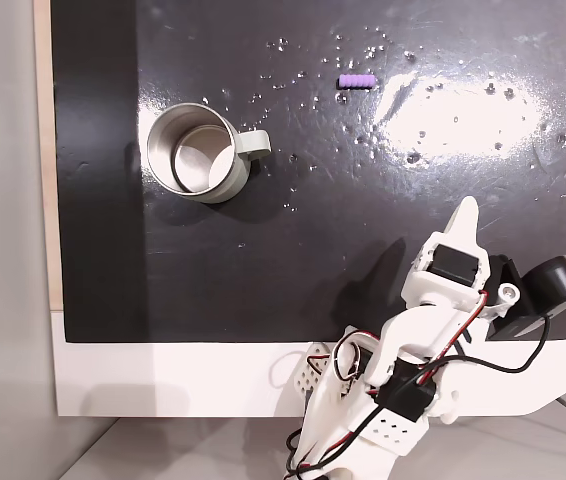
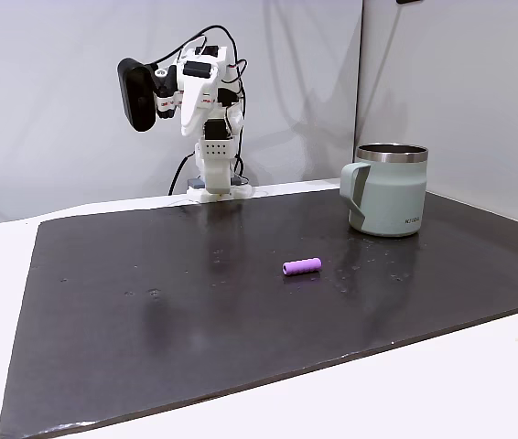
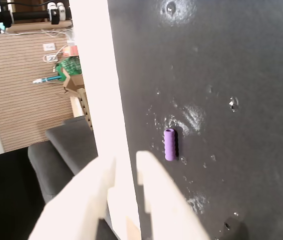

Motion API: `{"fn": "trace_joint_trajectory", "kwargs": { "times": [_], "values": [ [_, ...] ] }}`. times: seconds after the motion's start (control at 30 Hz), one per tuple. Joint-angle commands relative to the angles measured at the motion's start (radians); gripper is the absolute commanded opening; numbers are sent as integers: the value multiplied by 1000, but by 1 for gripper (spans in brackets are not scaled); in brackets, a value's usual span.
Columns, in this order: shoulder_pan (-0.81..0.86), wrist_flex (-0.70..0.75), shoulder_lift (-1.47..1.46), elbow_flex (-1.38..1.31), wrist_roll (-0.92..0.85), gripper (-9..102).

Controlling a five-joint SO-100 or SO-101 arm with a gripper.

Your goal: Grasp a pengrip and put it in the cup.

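The cup (image 2: pixel 389 189) bears small dark lettering, perhaps a brand, unreadable.

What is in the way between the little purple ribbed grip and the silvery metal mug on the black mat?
Nothing visible. The small purple ribbed pengrip lies apart from the silvery-grey metal cup, with only bare black mat between them. The gripper is away from both.
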Motion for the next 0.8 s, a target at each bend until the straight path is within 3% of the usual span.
{"fn": "trace_joint_trajectory", "kwargs": {
  "times": [0.0,0.3,0.77],
  "values": [
    [-14,3,-201,-189,23,0],
    [-87,32,-683,-566,46,0],
    [-255,345,-1207,-1149,193,4]
  ]
}}
